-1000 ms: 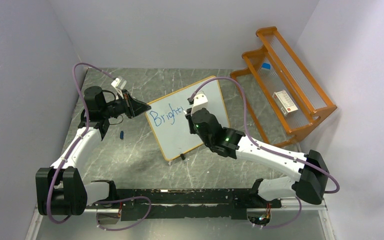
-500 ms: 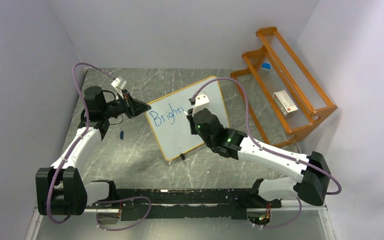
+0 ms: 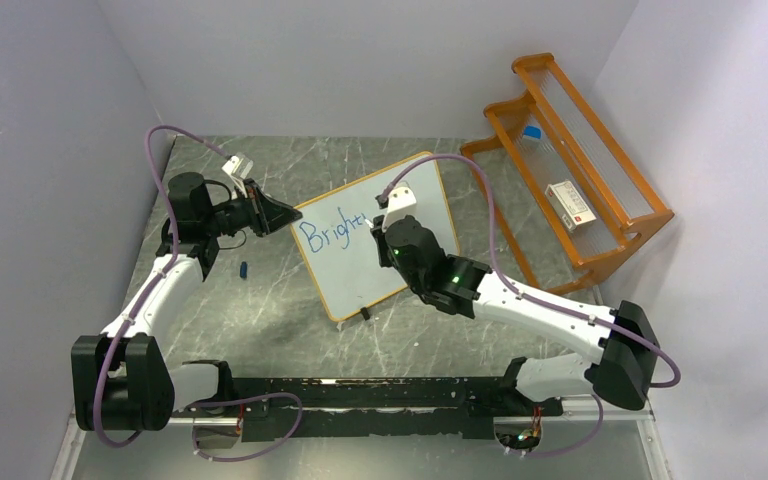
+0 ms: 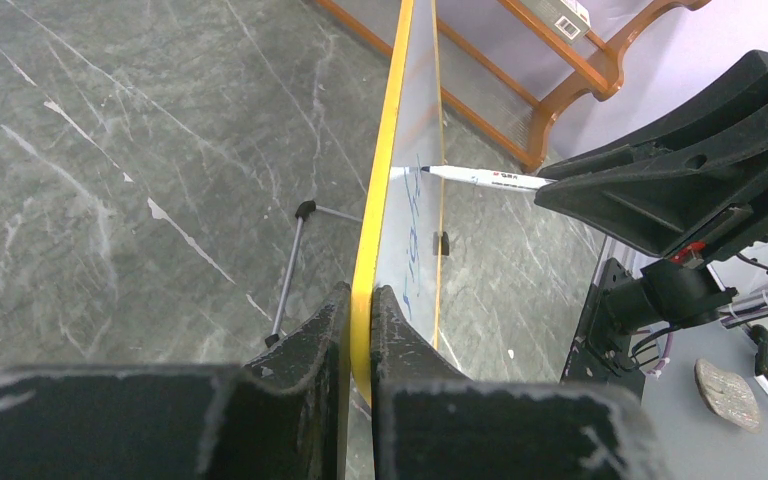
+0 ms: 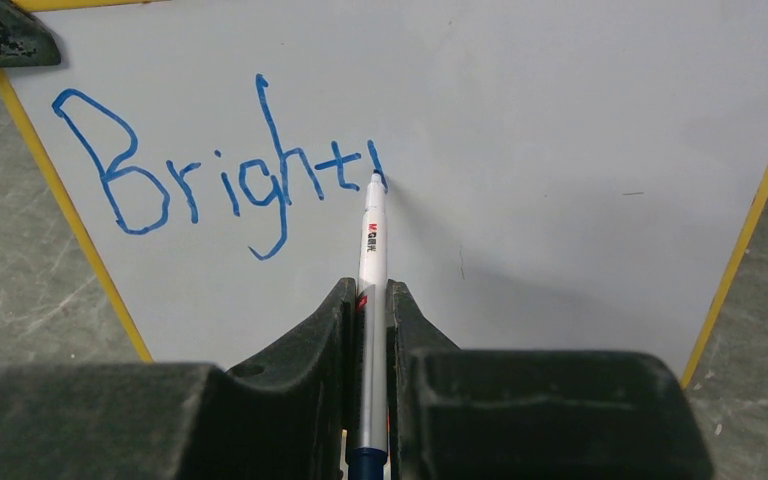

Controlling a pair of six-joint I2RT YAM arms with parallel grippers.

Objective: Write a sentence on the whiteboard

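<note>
Standing near the middle of the table (image 3: 260, 300), the whiteboard (image 3: 355, 275) leans back on a thin leg (image 4: 290, 270), with the rack (image 3: 580, 150) at 2 o'clock from it. The left gripper (image 4: 360, 300) is clamped on the frame at the board's 10 o'clock corner, 1 jaw on each face, steadying it. The right gripper (image 5: 371, 290) is closed around a marker (image 5: 372, 235). Its tip touches the board just at 3 o'clock of the blue lettering (image 5: 210, 180), which reads "Bright" plus 1 short stroke. The board looks light, stiff and slick-faced, and it would likely slide or tip under pen pressure. The frame edge, clear of the writing face, is therefore the sensible hold. The marker is slim and rigid, and a mid-barrel grip should let the tip press lightly. With only 1 word begun, the task looks unfinished.
</note>
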